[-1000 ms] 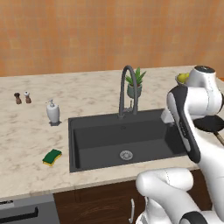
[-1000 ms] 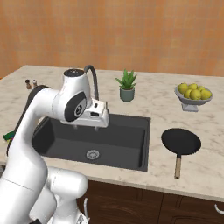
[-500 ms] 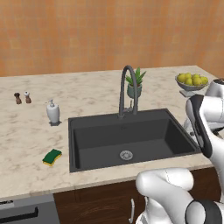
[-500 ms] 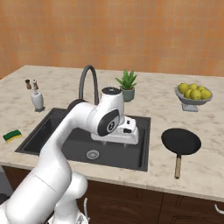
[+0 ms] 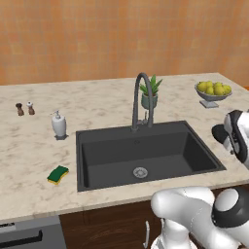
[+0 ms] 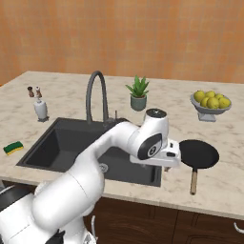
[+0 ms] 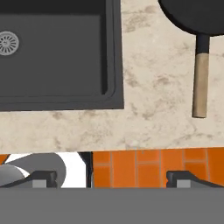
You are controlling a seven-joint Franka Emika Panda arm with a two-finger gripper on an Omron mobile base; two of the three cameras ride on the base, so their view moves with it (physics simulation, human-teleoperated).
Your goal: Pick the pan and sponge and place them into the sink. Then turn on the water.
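So nothing done yet: pan (image 6: 198, 154) on tabletop right of sink (image 6: 71, 143), sponge (image 5: 58, 174) on tabletop left (both untouched). Gripper (image 6: 167, 164) beside pan, fingers wide, empty. Faucet (image 5: 141, 99) dry.

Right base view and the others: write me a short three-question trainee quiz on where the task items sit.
1. True or false: the pan already lies in the sink.
2. The sponge lies on which side of the sink in the left base view? A) left B) right C) inside it
3. Fill in: the hand has its jaws ____.

Key: 1 false, the pan rests on the counter beside the sink. 2 A. 3 open, holding nothing.
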